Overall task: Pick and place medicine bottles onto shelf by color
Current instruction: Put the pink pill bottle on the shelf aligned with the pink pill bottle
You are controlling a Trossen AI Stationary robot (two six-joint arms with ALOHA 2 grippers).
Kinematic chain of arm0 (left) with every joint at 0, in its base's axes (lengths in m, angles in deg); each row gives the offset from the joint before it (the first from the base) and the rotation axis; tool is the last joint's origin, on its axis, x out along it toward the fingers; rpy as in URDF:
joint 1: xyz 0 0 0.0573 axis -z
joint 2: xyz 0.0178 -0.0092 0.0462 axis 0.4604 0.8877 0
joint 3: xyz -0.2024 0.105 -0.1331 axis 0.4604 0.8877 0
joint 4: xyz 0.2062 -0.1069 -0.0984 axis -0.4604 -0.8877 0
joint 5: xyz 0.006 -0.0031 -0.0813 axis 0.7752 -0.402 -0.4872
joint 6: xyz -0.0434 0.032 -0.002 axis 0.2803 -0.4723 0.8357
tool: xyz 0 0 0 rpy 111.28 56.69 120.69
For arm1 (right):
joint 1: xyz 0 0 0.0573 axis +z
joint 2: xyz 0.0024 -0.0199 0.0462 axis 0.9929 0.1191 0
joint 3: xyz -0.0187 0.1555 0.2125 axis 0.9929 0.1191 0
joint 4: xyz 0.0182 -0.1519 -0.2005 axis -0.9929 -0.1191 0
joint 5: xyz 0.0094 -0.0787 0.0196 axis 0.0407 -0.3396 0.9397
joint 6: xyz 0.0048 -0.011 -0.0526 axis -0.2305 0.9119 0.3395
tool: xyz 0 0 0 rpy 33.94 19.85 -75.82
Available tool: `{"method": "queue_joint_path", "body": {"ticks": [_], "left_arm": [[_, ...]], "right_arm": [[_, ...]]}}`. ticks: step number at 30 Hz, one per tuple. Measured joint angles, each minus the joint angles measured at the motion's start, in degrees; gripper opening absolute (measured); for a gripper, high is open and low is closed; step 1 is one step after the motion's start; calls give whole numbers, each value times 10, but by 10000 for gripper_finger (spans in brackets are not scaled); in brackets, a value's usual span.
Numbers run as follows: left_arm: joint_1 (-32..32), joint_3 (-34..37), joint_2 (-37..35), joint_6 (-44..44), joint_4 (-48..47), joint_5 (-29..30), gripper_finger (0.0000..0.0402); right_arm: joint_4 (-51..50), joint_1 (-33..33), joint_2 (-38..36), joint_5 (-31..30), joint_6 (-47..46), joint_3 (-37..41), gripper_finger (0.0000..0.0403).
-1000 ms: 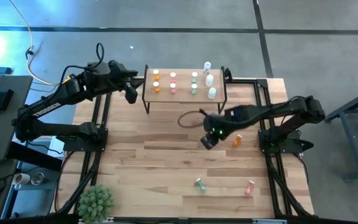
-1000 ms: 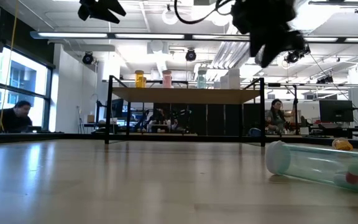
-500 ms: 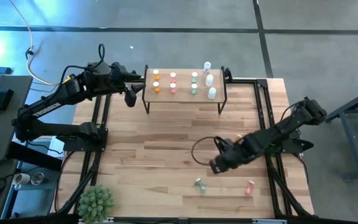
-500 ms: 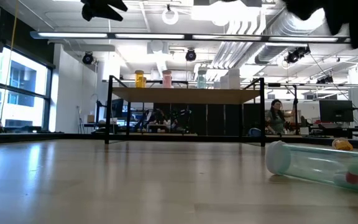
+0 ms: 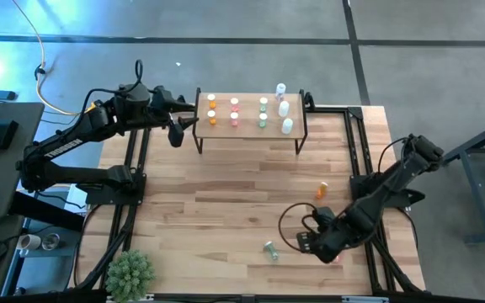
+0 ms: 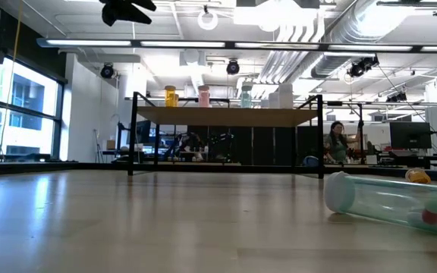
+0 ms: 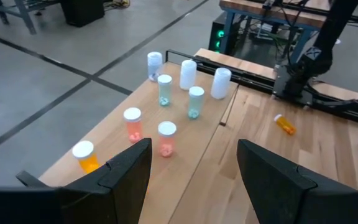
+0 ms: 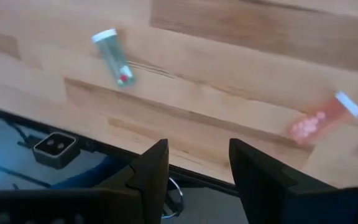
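Observation:
The shelf [image 5: 251, 133] stands at the table's far edge with several medicine bottles upright on it: orange [image 5: 211, 118], pink [image 5: 234, 118], green [image 5: 263, 119] and white [image 5: 288, 125]. An orange bottle [image 5: 321, 190] lies on its side on the table. So does a green one [image 5: 269, 249] near the front edge. A pink bottle [image 8: 325, 118] also lies on the table; my right arm hides it in the high view. My right gripper [image 8: 197, 165] hangs open above the front edge, between the green [image 8: 114, 56] and pink bottles. My left gripper [image 7: 194, 168] waits open, raised beside the shelf's left end.
A green plant [image 5: 130, 271] stands at the table's near left corner. Black frame rails [image 5: 369, 244] run along the table's right side under my right arm. Bare wood [image 5: 209, 202] lies between the shelf and the fallen bottles.
My right gripper has swung from the middle of the table, near the orange bottle, toward the near right corner, rolling at the wrist and sinking slightly, and has left the low view. Its fingers stay equally far apart. The bottles have not moved.

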Motion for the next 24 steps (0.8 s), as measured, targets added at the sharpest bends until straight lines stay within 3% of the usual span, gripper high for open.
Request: {"method": "queue_joint_path", "body": {"ticks": [10,16,24], "left_arm": [[0,0,0,0,0,-7,227],[0,0,0,0,1,-6,227],[0,0,0,14,1,-6,227]], "right_arm": [[-14,61,53,-17,-140,0,160],[9,90,98,-11,-143,0,160],[1,115,133,48,-158,0,160]]}}
